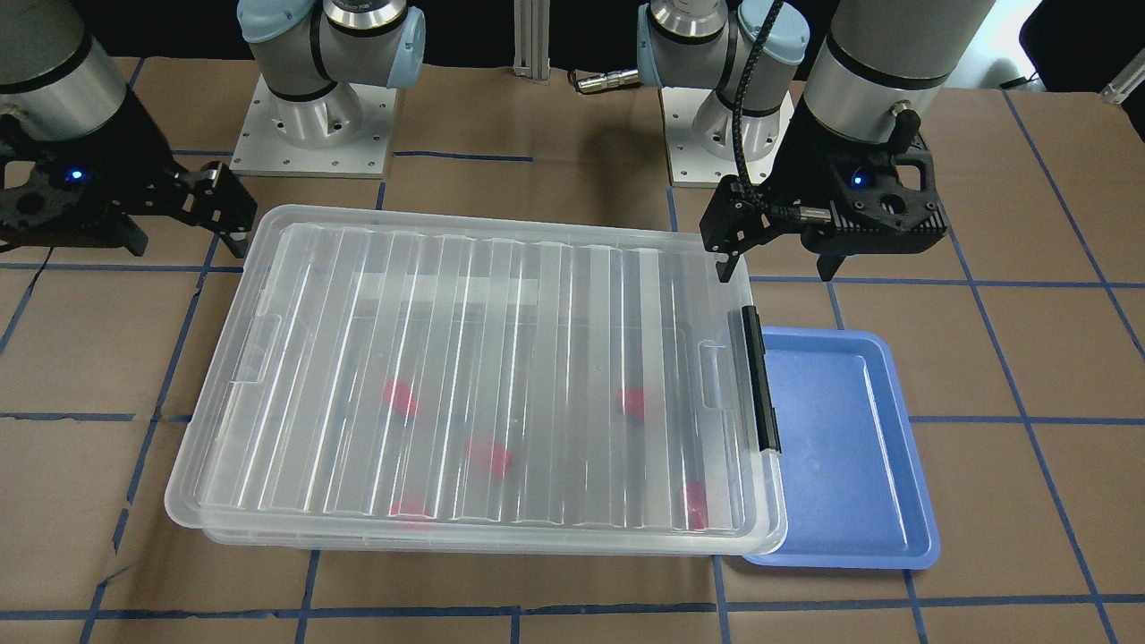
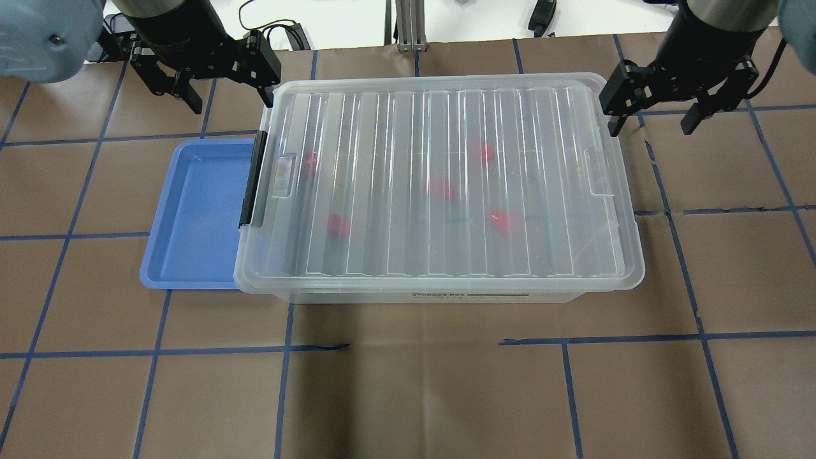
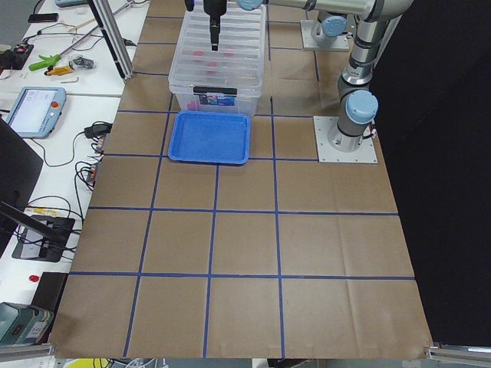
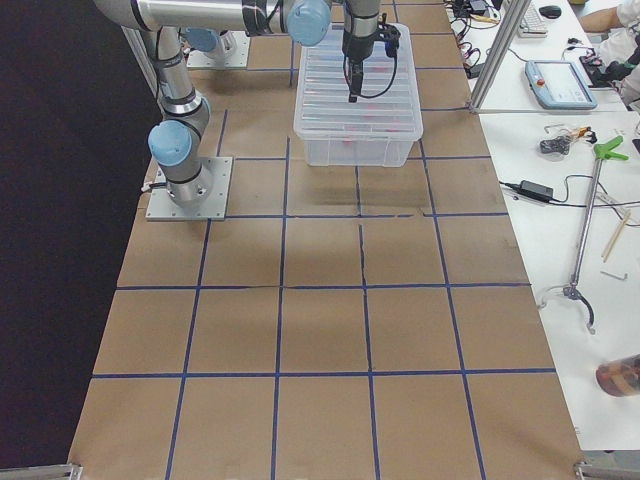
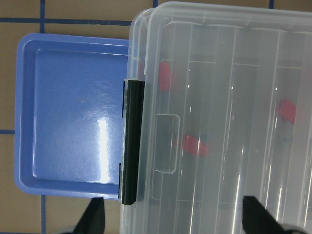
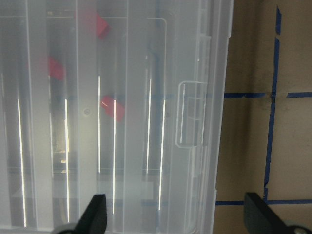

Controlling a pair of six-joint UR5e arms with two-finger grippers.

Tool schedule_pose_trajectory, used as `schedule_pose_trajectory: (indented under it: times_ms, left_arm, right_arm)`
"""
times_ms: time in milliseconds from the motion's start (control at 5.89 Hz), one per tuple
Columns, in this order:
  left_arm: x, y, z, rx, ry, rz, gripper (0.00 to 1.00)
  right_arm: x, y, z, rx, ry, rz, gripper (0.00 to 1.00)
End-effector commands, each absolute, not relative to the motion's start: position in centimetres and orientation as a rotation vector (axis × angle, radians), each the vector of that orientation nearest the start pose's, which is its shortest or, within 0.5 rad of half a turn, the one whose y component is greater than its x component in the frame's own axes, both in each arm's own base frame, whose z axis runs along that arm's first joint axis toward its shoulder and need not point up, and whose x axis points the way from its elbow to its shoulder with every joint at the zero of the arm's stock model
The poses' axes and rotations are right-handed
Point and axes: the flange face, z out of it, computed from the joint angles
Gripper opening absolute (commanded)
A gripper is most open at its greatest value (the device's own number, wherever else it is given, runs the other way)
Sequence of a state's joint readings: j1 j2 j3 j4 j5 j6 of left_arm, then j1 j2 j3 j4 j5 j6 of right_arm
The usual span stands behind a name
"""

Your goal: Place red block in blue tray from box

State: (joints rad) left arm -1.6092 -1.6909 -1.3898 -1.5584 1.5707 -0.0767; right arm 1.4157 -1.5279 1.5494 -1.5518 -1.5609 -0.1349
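Red blocks (image 1: 487, 458) are sitting inside the lidded box (image 1: 537, 268) in the front view. Overhead, left gripper (image 2: 229, 102) and right gripper (image 2: 650, 127) are hovering, jaws spread, empty. Left wrist is showing blue tray (image 5: 68, 122) bare, so everything is remaining.

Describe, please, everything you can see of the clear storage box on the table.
The box is a large, shallow bin of clear plastic, standing flat on the paper-covered table. Its ribbed translucent lid is on, with a black latch bar on the end beside the blue tray, whose edge the lid's rim overhangs. Five red blocks show blurred through the lid. A label strip runs along the wall nearest the robot.
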Motion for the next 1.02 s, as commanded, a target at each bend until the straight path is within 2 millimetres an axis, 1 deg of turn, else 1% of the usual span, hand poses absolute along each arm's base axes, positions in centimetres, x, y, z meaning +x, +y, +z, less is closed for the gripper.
schedule_pose_trajectory:
  times_ms: [0,170,340,509,849]
  left_arm:
    - [-15.5,-54.4,51.7,-0.06,3.146,-0.118,0.99]
    - [-15.5,-54.4,51.7,-0.06,3.148,-0.118,0.99]
    - [-15.5,-54.4,51.7,-0.06,3.148,-0.118,0.99]
    - [-15.5,-54.4,51.7,-0.06,3.148,-0.118,0.99]
    - [-15.5,-54.4,51.7,-0.06,3.148,-0.118,0.99]
  right_arm:
    - [3.2,-52.1,42.5,0.055,3.124,0.061,1.0]
    - [3.4,-51.3,38.7,0.06,3.13,0.051,1.0]
    - [3.4,-50.7,36.3,0.055,3.142,0.006,1.0]
    - [3.5,-50.5,35.5,0.055,3.142,0.01,1.0]
    - [3.4,-50.4,35.1,0.063,3.141,0.022,1.0]
